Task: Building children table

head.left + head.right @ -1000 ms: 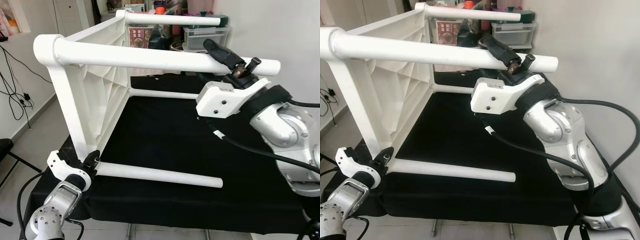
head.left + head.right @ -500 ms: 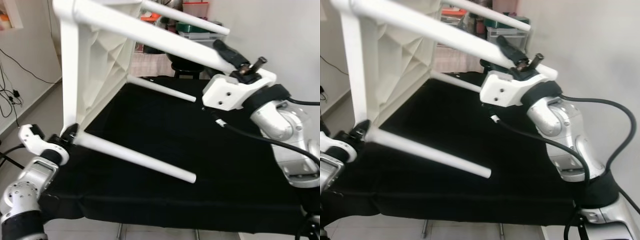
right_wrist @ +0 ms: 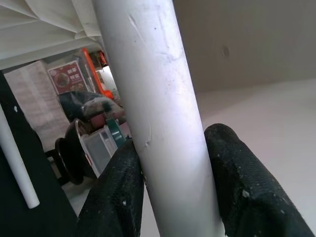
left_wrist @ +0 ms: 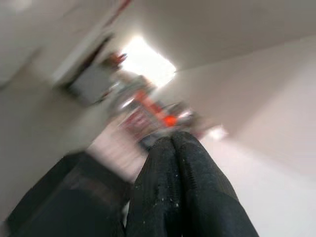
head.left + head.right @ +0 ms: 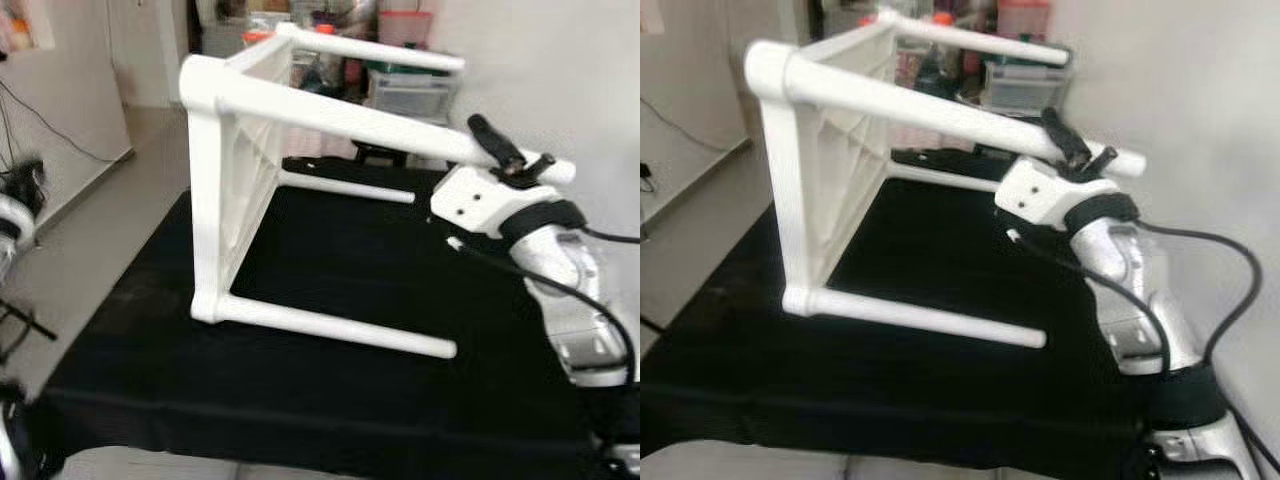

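Note:
The white children's table (image 5: 235, 170) lies on its side on the black-covered work table (image 5: 330, 410), its legs pointing right. The lower near leg (image 5: 340, 328) rests on the cloth. My right gripper (image 5: 497, 150) is shut on the upper near leg (image 5: 350, 118), close to its free end. In the right wrist view that leg (image 3: 153, 98) runs between the two black fingers (image 3: 116, 192), which press on both sides. My left gripper (image 4: 173, 143) is shut on nothing and points away into the room. The left arm (image 5: 10, 218) shows blurred at the left edge, apart from the table.
Plastic storage boxes and clutter (image 5: 410, 85) stand behind the work table. A white wall (image 5: 570, 70) closes off the right side. Open floor (image 5: 90, 230) lies to the left. The front part of the black cloth is bare.
My left gripper has let go of the base of the lower near leg and swung away to the left. The table's lower side now rests on the cloth. The camera has shifted.

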Tool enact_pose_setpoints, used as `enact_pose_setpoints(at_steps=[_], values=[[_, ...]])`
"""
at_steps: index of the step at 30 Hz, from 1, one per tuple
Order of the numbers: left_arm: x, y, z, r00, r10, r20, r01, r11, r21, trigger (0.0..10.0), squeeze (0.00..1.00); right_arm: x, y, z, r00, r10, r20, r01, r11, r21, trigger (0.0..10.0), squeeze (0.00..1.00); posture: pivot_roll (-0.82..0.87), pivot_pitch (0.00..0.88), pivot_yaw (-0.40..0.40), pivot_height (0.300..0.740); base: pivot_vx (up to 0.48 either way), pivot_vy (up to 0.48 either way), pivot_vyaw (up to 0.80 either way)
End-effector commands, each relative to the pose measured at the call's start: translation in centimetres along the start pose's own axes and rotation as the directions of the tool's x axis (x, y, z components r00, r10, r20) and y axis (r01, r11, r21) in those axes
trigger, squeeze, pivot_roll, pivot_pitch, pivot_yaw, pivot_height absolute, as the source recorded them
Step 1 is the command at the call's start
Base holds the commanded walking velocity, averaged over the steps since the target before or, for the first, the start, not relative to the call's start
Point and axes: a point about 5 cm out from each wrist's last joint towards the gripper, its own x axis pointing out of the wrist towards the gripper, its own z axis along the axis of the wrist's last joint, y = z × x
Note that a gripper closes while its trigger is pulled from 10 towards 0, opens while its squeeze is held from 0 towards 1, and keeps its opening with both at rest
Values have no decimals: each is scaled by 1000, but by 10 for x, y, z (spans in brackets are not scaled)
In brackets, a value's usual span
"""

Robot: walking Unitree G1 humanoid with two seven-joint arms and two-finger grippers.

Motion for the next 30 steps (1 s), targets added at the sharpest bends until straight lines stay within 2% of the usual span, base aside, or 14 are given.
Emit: enact_pose_setpoints(at_steps=[1, 2, 3, 6, 8, 13, 14, 18, 19, 20, 21, 23, 27, 30], values=[[3, -11, -12, 994, -71, -78, 70, 997, -14, 10000, 0, -14, 68, -30, 951, 260, -170, -211, 942, 260, 0, 0, -95, 48, 62, 740, 0, 0, 0], [3, -11, -12, 994, -71, -78, 70, 997, -14, 10000, 0, -14, 68, -30, 951, 260, -170, -211, 942, 260, 0, 0, -95, 48, 62, 740, 0, 0, 0], [-3, -18, -30, 981, -131, -140, 126, 991, -45, 10000, 0, -10, 64, -26, 954, 262, -147, -221, 943, 248, 10000, 0, -96, 51, 64, 740, 0, 0, 0], [-18, -25, -61, 944, -217, -248, 197, 975, -103, 10000, 0, -6, 60, -22, 952, 281, -125, -247, 940, 236, 10000, 0, -98, 53, 66, 740, 0, 0, 0], [-50, -41, -105, 853, -356, -382, 289, 931, -221, 10000, 0, 0, 55, -16, 950, 298, -98, -272, 938, 214, 10000, 0, -99, 58, 66, 740, 0, 0, 0], [-66, -52, -122, 798, -431, -421, 328, 897, -296, 10000, 0, 3, 52, -13, 952, 295, -84, -274, 941, 200, 10000, 0, -99, 61, 69, 740, 0, 0, 0], [-83, -65, -134, 738, -511, -440, 371, 853, -368, 10000, 0, 6, 49, -8, 952, 299, -65, -283, 941, 184, 10000, 0, -96, 65, 71, 740, 0, 0, 0], [-83, -65, -134, 738, -511, -440, 371, 853, -368, 10000, 0, 6, 49, -8, 952, 299, -65, -283, 941, 184, 10000, 0, -96, 65, 71, 740, 0, 0, 0], [-99, -77, -144, 671, -587, -453, 405, 802, -439, 10000, 0, 9, 47, -4, 952, 303, -46, -292, 942, 168, 10000, 0, -96, 68, 71, 740, 0, 0, 0], [-99, -77, -144, 671, -587, -453, 405, 802, -439, 10000, 0, 9, 47, -4, 952, 303, -46, -292, 942, 168, 10000, 0, -96, 68, 71, 740, 0, 0, 0], [-114, -83, -158, 605, -628, -489, 405, 772, -490, 10000, 0, 13, 39, 4, 946, 323, -13, -318, 939, 133, 10000, 0, -109, 76, 73, 740, 0, 0, 0], [-123, -84, -171, 561, -645, -519, 391, 759, -521, 10000, 0, 16, 31, 11, 941, 338, 10, -338, 937, 95, 10000, 0, -120, 78, 73, 740, 0, 0, 0], [-127, -83, -180, 539, -644, -543, 376, 761, -529, 10000, 0, 17, 24, 15, 937, 349, 24, -349, 935, 66, 10000, 0, -123, 79, 73, 740, 0, 0, 0], [-120, -74, -197, 567, -588, -577, 332, 804, -493, 10000, 0, 19, 8, 17, 932, 360, 31, -361, 933, 9, 10000, 0, -137, 86, 69, 740, 0, 0, 0]])
